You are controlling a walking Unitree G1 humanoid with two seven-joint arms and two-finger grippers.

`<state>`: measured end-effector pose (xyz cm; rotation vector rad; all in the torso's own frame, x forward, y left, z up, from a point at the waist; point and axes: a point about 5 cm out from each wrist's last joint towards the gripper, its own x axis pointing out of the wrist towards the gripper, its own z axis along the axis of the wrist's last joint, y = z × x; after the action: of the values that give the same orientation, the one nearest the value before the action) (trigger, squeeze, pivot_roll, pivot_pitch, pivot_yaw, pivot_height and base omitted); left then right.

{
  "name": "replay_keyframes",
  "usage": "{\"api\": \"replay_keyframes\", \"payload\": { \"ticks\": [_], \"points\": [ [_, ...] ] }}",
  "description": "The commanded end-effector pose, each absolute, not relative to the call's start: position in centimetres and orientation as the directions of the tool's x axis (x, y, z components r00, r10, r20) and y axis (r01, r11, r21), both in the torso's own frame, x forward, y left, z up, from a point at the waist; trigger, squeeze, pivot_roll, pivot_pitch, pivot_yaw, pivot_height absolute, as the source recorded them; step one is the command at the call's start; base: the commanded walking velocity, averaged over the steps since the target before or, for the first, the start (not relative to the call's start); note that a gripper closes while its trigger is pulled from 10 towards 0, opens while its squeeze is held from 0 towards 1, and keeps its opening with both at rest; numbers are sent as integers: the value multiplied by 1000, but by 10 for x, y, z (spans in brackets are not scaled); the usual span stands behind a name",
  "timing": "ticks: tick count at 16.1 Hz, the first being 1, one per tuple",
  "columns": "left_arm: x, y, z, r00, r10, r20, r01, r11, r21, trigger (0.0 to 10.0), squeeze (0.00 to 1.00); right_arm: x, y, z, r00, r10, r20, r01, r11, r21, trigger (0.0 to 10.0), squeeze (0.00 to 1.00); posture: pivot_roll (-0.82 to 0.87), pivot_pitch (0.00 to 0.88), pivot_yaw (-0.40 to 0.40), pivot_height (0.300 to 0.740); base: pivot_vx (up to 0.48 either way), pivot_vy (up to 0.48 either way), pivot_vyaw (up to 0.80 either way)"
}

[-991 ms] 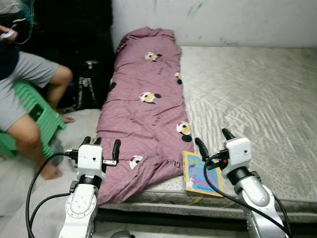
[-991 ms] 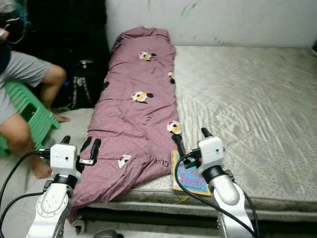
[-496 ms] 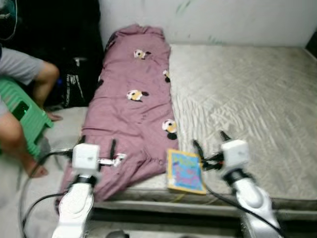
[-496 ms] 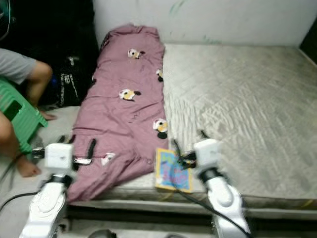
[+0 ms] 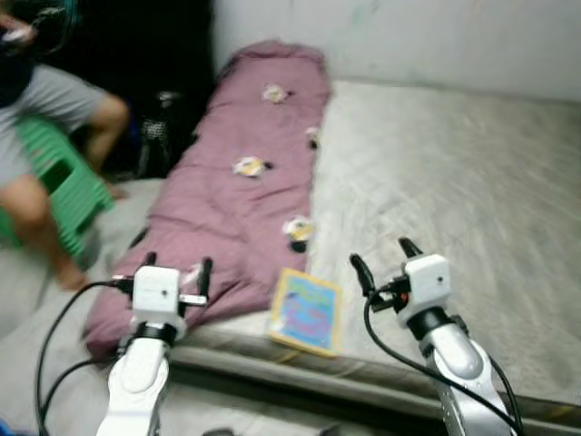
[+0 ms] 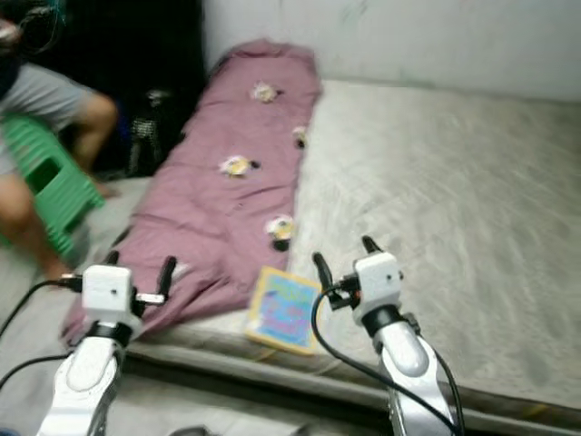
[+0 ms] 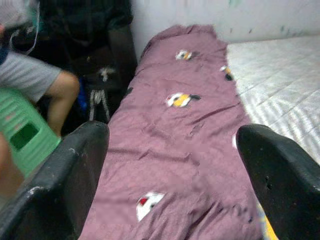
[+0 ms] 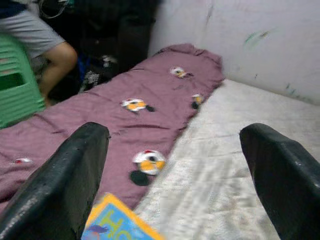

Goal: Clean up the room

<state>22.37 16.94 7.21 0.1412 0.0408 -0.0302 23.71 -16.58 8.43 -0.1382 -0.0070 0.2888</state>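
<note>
Left eye view: the grey quilted mattress (image 5: 454, 182) carries a long mauve patterned blanket (image 5: 245, 191) along its left side. The view has shifted since the earlier frames, indicating camera motion, not object motion. A colourful picture book (image 5: 307, 312) lies at the near edge, ungrasped. Left gripper (image 5: 174, 270) and right gripper (image 5: 381, 260) hover, jaws wide, empty.

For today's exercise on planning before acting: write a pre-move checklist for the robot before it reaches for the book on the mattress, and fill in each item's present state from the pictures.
1. Right gripper open and empty: ok.
2. Left gripper open and empty: ok.
3. Book in sight, flat at the mattress edge beside the purple quilt: ok.
4. Book free of cover: ok, nothing lies on it.
5. Right gripper lined up over the book: not ok, it is off to the book's right.
6. Picture sharp enough to aim: not ok, the head views are blurred.
7. Person on the green stool clear of the arms: ok.
</note>
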Motion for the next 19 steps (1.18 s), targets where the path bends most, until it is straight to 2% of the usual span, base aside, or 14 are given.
{"api": "replay_keyframes", "payload": {
  "ticks": [1, 19],
  "points": [
    [224, 165, 73, 998, -40, -42, 45, 991, 128, 10000, 0, 236, -171, 85, 962, 273, -15, -273, 951, -148, 10000, 0, -37, 6, 9, 740, 0, -341, 0],
    [225, 161, 71, 998, -47, -45, 52, 991, 119, 10000, 0, 238, -174, 86, 963, 270, -14, -268, 950, -157, 10000, 0, -43, 5, 2, 740, 0, -323, 0]
  ]
}}
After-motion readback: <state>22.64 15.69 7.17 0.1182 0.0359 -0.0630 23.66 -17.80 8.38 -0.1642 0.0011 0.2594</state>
